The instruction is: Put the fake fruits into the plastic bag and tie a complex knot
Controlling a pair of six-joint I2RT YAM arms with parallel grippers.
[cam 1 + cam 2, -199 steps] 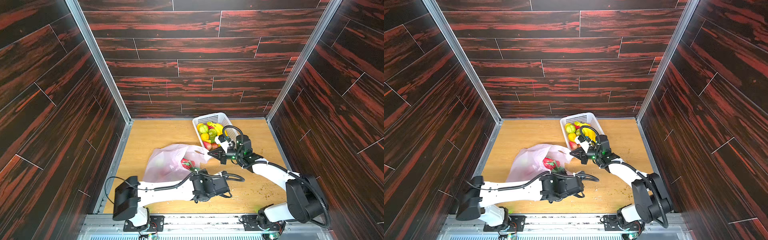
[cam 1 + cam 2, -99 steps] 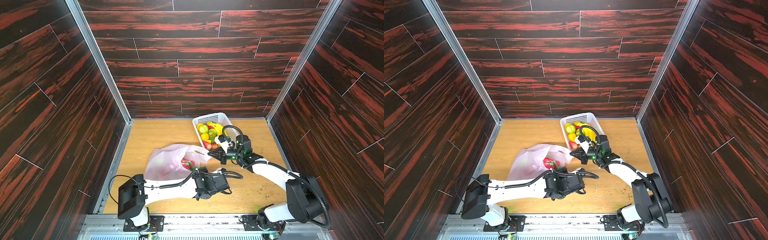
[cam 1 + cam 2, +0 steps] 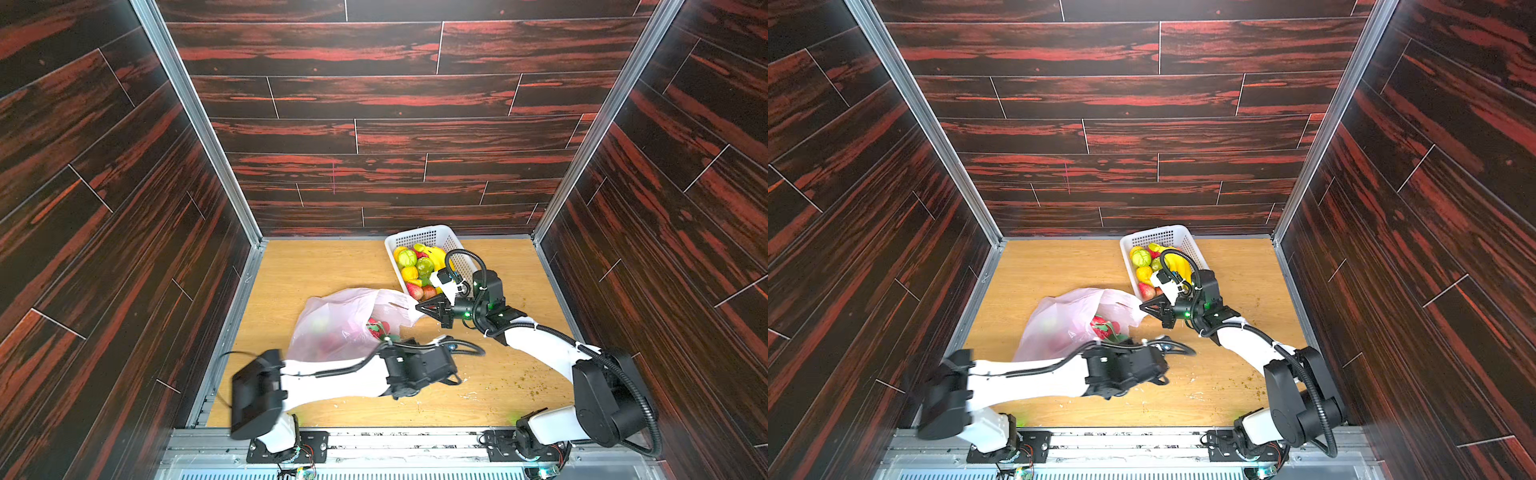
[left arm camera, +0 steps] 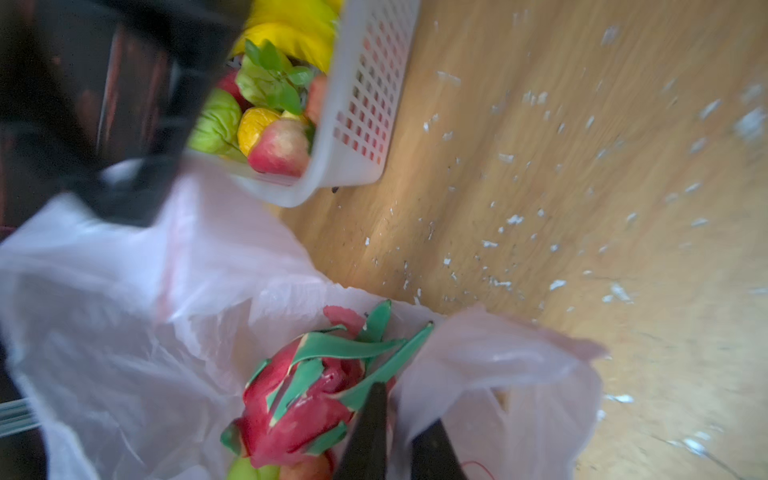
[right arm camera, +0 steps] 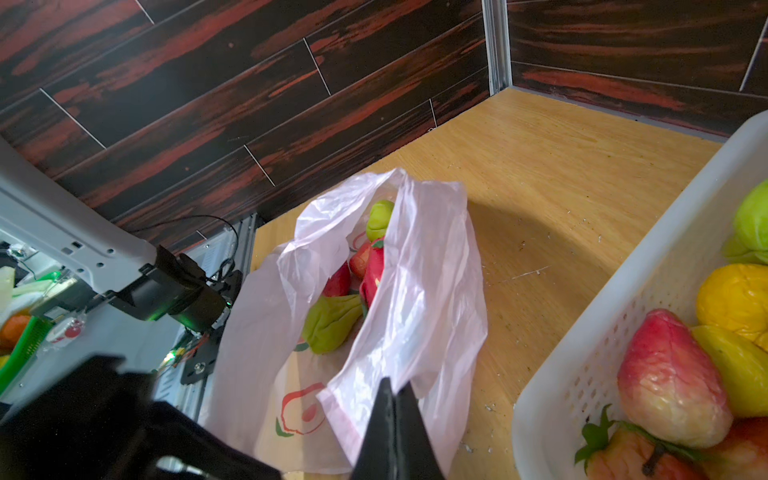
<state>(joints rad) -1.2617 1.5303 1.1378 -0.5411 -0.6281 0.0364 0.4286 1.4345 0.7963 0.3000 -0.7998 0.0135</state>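
In both top views: plastic bag [image 3: 332, 320] [image 3: 1059, 320] slumped on the wooden tabletop [image 3: 316, 266], mouth turned towards the white perforated basket [image 3: 415, 232] just beside it, lip clamped in the right gripper [image 3: 419, 308]; left arm [image 3: 332, 374] reaching in at the near side of the mouth. Likely trouble: thin film pulled from two sides, apt to tear or slip free and let the mouth sag shut. In the bag, a dragon fruit [image 3: 376, 328] at the mouth, plus vague shapes behind the film; in the basket, a heap of yellow, green and red fruits. Loading judged far from done, knot not begun. In the left wrist view, blurred: left gripper [image 4: 401, 409] with jaws nearly together and pink film between them, read as a pinch on the bag's rim, right against the dragon fruit [image 4: 299, 386]. Risk of catching a green scale with the film and dragging the fruit out. Basket [image 4: 365, 104] touching the bag, holding bananas [image 4: 291, 25], a green lumpy fruit [image 4: 216, 122], an orange-yellow fruit [image 4: 255, 126] and a rose-red fruit [image 4: 280, 145]. In the right wrist view: right gripper [image 5: 392, 386] closed tight on a fold of the bag [image 5: 424, 270], mouth propped open. Any hard tug likely to tip the contents out: a green pear-shaped fruit [image 5: 332, 320], a second green one [image 5: 380, 218] and red fruits [image 5: 338, 282] between them. Basket [image 5: 623, 332] close alongside, well stocked.
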